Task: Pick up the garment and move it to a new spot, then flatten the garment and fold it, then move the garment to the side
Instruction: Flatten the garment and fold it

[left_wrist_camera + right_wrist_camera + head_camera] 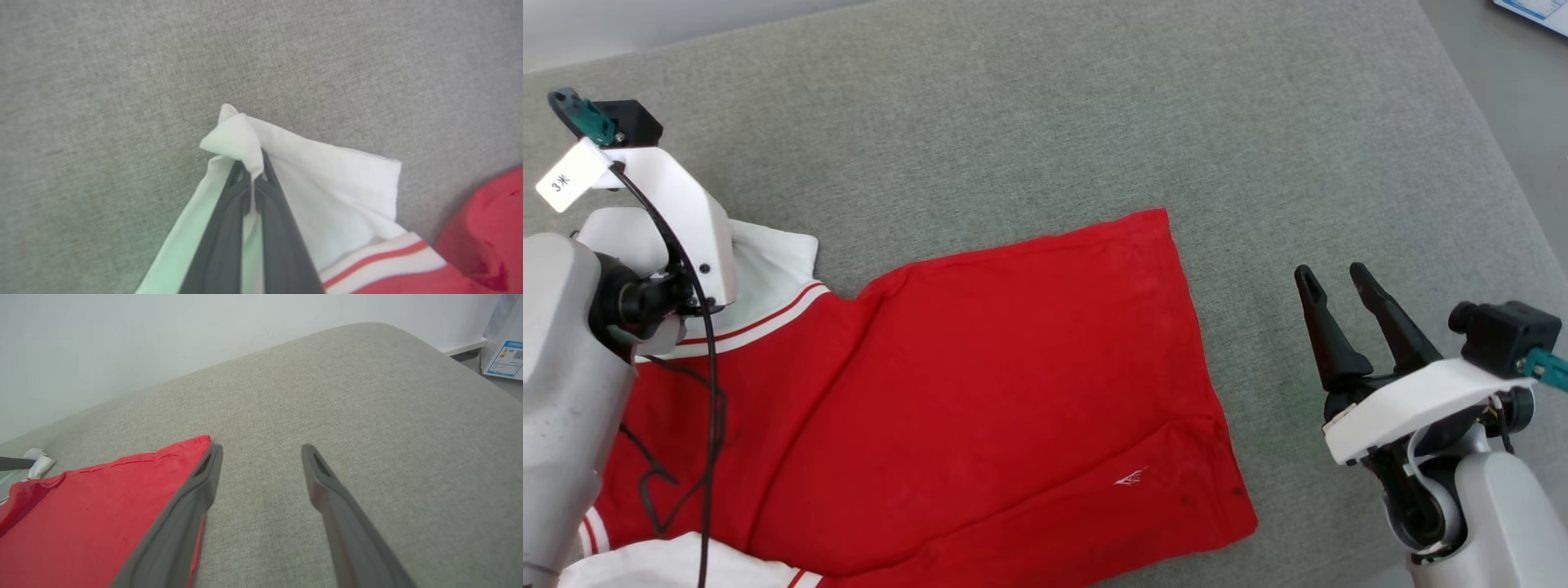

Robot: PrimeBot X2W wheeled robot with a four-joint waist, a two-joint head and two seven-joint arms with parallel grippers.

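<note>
I see garment (pixel 1013 392) flat on cushion (pixel 1094 106), toward near-left edge. My left gripper (pixel 253 179) pinches white sleeve (pixel 327 183) tip; right gripper (pixel 1335 282) spread, empty, beside hem corner (pixel 1164 216). Cloth soft, light, limp, so I'd grab corners.

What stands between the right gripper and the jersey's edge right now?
Nothing visible. Just bare grey cushion lies between the open right gripper and the red jersey's side edge. The left gripper is shut on the white sleeve.
</note>
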